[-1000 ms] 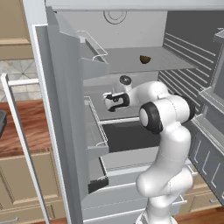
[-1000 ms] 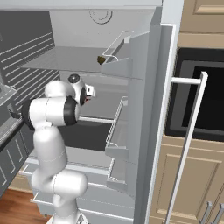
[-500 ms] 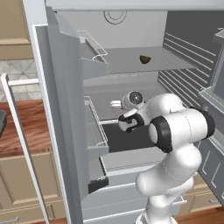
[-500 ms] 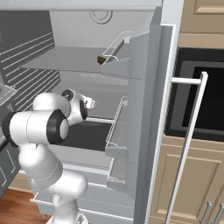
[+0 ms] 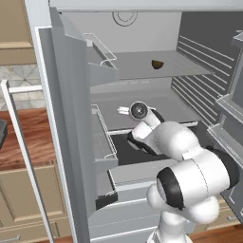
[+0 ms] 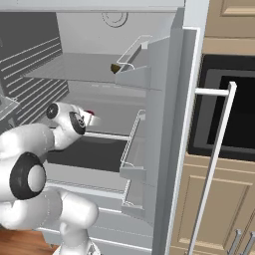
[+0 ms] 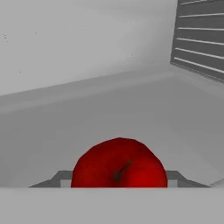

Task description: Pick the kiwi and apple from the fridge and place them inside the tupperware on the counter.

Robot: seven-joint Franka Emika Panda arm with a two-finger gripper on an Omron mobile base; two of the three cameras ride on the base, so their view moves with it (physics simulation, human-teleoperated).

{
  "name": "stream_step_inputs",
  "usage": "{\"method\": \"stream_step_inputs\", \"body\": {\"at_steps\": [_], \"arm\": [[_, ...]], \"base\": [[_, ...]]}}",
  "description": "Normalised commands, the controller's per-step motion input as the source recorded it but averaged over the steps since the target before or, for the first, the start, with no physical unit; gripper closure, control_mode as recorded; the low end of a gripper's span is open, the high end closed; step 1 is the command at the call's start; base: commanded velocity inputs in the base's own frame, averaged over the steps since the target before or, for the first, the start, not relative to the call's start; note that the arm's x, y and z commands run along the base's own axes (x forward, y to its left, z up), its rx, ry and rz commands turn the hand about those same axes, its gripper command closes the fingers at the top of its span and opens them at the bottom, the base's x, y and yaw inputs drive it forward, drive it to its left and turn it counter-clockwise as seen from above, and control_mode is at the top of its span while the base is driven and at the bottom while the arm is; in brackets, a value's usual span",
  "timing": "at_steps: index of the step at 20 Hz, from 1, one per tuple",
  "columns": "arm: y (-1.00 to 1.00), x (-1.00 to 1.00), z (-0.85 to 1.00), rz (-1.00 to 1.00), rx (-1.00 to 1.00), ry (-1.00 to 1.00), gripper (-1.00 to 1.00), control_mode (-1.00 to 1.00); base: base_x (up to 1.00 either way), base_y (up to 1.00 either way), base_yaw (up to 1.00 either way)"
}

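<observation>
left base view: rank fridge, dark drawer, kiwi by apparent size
1. fridge, spans most of the frame.
2. dark drawer, below the middle shelf, partly hidden behind the arm.
3. kiwi, a small brown oval on the upper shelf; it sits farther back, so it looks even smaller.

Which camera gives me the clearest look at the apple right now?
The hand view: the apple sits large and centred between the claw's tips, stem facing the camera, above the fridge shelf. The right base view shows a small red sliver beside the robot's wrist. In the left base view the arm covers that spot.
</observation>
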Motion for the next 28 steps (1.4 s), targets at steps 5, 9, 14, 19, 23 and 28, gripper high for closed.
{"method": "stream_step_inputs", "body": {"at_steps": [5,9,14,19,23,28], "arm": [[0.0,-0.69,0.67,0.0,0.0,0.09,1.0,-1.0],[0.0,-0.49,0.92,0.0,0.0,0.43,1.0,-1.0],[0.0,-0.54,0.77,0.0,0.0,0.44,1.0,-1.0],[0.0,-0.96,0.07,0.0,0.0,0.0,1.0,-1.0],[-0.05,-0.97,0.2,0.0,0.0,0.0,1.0,-1.0],[-0.08,-0.85,0.33,0.0,0.0,0.0,1.0,-1.0]], "base": [[0.0,0.0,0.0],[0.0,0.0,0.0],[0.0,0.0,0.0],[0.0,0.0,0.0],[0.0,0.0,0.0],[0.0,0.0,0.0]]}}
